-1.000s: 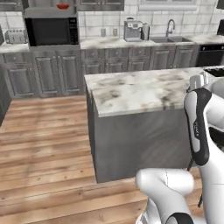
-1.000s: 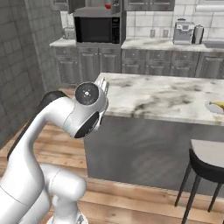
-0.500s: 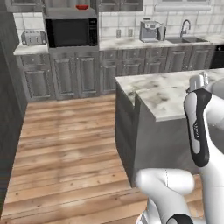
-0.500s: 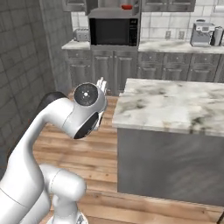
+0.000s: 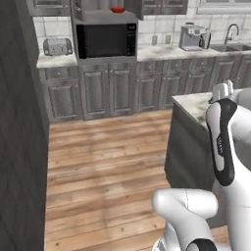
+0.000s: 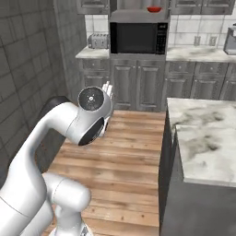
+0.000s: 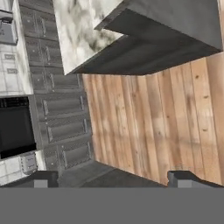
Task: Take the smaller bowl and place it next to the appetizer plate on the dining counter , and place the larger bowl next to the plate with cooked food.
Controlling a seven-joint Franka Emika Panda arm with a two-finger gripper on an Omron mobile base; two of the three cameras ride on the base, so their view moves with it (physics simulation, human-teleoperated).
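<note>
Two fingertips of the gripper (image 7: 113, 179) stand spread, empty, above wood floor (image 7: 166, 118); dining counter (image 7: 83, 30) at 11 o'clock.

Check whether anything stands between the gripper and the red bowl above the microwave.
Nothing visible does. The smaller bowl sits in an open niche above the microwave; bare wood floor leads there, and the dining counter stands off to the right.

Open wooden floor (image 5: 103, 162) ahead — the dining counter (image 6: 203, 138) blocks the right, cabinets (image 5: 112, 90) behind.
</note>
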